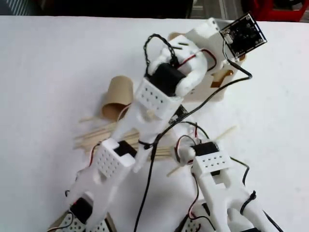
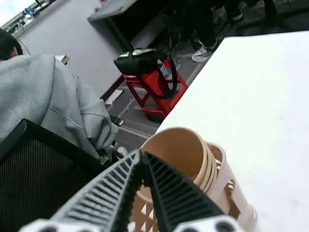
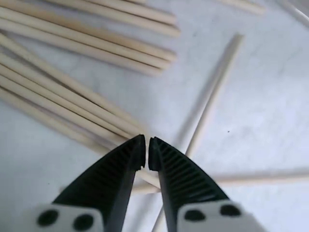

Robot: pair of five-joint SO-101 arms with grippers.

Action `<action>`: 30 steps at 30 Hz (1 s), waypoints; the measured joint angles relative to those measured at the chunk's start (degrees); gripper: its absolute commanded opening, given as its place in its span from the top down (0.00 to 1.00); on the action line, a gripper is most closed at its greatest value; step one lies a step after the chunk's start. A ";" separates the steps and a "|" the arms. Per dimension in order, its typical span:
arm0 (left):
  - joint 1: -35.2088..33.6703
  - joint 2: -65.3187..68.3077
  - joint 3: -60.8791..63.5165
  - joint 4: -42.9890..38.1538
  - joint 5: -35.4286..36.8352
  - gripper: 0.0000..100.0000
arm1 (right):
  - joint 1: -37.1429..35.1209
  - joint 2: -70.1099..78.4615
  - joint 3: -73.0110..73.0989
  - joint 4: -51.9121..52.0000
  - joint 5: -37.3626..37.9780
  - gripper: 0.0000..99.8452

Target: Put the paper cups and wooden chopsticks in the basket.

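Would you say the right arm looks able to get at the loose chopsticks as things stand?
Probably yes: the right gripper sits shut directly over the chopsticks on the table, with nothing between them, though it must open first.

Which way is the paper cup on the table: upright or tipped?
Tipped: the paper cup lies on its side, beside the chopsticks.

Chopsticks (image 3: 87, 46): pale bare wood, smooth, matt, with fine lengthwise grain. The table (image 3: 256, 116) under them is white, matt and faintly mottled. Paper cup (image 1: 118, 94): brown unbleached paper, matt; basket (image 2: 219, 169): cream moulded plastic with a slight sheen. Fingers (image 3: 178, 179) of the right gripper (image 3: 146, 150): black plastic, matt, ribbed inner faces.
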 measured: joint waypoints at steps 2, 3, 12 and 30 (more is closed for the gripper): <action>-0.70 -1.58 -1.93 6.24 0.00 0.97 | 0.00 0.00 0.00 0.00 0.00 0.97; -1.32 -2.20 -2.81 8.97 0.00 0.97 | 0.00 0.00 0.00 0.00 0.00 0.97; -6.59 -5.36 -7.30 29.54 0.00 0.90 | 0.00 0.00 0.00 0.00 0.00 0.97; -17.32 -39.30 35.96 33.85 -12.84 0.85 | 0.00 0.00 0.00 0.00 0.00 0.97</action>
